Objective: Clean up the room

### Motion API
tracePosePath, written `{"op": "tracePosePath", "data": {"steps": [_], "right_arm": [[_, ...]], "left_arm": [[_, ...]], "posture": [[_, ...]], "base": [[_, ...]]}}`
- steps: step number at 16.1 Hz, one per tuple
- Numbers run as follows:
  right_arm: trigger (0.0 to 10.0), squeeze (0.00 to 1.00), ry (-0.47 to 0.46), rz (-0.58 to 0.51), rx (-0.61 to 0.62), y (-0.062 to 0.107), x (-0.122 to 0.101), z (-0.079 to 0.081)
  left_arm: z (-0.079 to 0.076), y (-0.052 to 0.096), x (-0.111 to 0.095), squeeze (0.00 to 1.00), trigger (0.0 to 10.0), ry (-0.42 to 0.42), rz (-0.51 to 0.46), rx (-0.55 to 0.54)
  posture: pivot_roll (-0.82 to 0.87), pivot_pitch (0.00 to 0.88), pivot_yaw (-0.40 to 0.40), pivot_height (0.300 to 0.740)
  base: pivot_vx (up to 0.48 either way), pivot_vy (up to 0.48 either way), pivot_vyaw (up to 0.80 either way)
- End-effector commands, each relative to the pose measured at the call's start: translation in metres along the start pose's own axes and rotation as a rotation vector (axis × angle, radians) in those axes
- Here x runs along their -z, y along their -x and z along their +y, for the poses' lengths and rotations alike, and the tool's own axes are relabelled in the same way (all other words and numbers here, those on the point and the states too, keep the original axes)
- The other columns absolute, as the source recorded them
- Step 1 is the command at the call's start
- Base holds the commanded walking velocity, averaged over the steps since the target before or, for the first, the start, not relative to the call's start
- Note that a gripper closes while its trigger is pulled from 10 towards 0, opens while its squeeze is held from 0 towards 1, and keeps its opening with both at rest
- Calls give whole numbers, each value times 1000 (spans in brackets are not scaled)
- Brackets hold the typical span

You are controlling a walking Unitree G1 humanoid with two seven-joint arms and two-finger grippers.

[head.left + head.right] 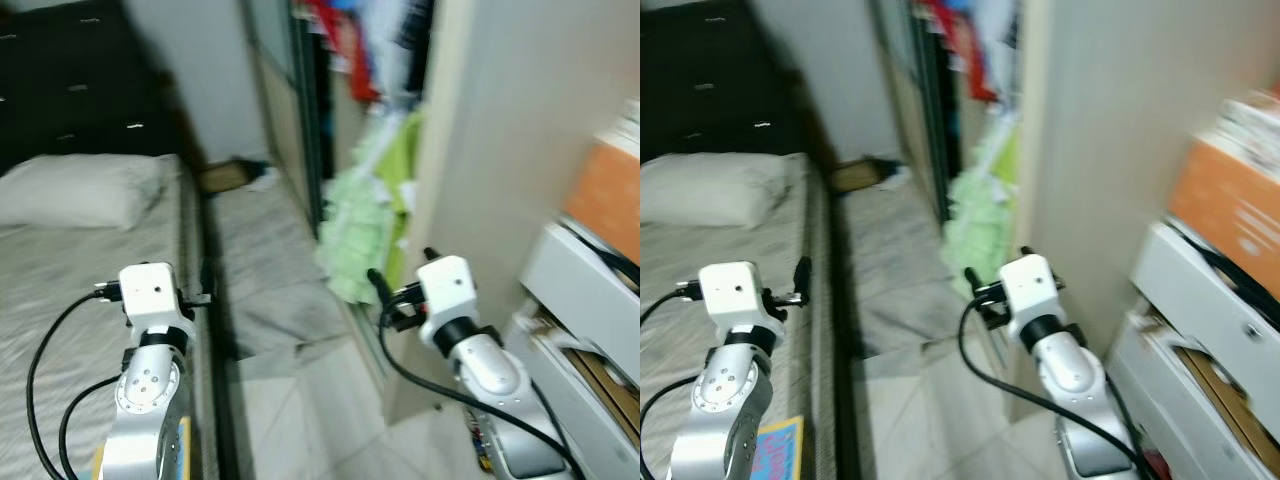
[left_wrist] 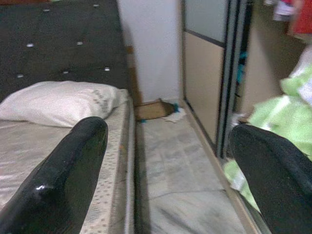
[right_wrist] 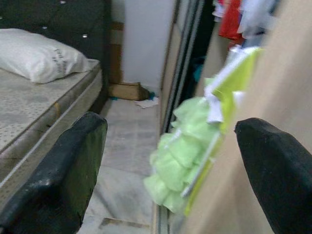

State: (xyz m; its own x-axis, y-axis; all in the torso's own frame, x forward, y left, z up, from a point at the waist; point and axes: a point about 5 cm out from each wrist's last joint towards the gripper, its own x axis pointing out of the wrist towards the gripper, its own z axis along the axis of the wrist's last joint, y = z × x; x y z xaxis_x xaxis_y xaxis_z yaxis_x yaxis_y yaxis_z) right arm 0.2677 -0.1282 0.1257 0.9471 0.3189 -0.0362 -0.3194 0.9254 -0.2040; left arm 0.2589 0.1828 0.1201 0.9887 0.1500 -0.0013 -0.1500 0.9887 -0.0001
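A bed [image 1: 90, 270] runs along the left of a narrow tiled aisle, a white pillow [image 1: 80, 190] at its head. Across the aisle from the bed, green clothes [image 1: 365, 225] spill from an open wardrobe [image 1: 310, 110]. Beyond the bed's head lies a flat cardboard piece [image 2: 153, 109]. The left gripper [image 2: 170, 165] and right gripper [image 3: 170, 170] are both spread, empty.

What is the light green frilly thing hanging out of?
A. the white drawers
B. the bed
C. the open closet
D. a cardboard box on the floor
C. The green frilly garment spills out past the sliding door of the open closet, beside the floor strip, well apart from the bed.
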Motion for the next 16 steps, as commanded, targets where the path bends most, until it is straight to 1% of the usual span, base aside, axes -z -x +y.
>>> {"op": "tracePosePath", "data": {"steps": [1,6,16], "right_arm": [[10000,0,-11,-21,-39,-4,-5,8],[10000,0,-12,-25,-52,-5,-5,9],[10000,0,-22,-43,-65,-8,-6,11]], "left_arm": [[6,-1,-1,0,10000,-10,1,-7],[2,0,0,0,10000,5,9,15],[2,1,1,0,10000,14,24,12]], "posture": [[-169,0,41,740],[-167,0,42,740],[-159,0,49,740]], "base": [[0,0,800],[0,0,800],[0,0,800]]}}
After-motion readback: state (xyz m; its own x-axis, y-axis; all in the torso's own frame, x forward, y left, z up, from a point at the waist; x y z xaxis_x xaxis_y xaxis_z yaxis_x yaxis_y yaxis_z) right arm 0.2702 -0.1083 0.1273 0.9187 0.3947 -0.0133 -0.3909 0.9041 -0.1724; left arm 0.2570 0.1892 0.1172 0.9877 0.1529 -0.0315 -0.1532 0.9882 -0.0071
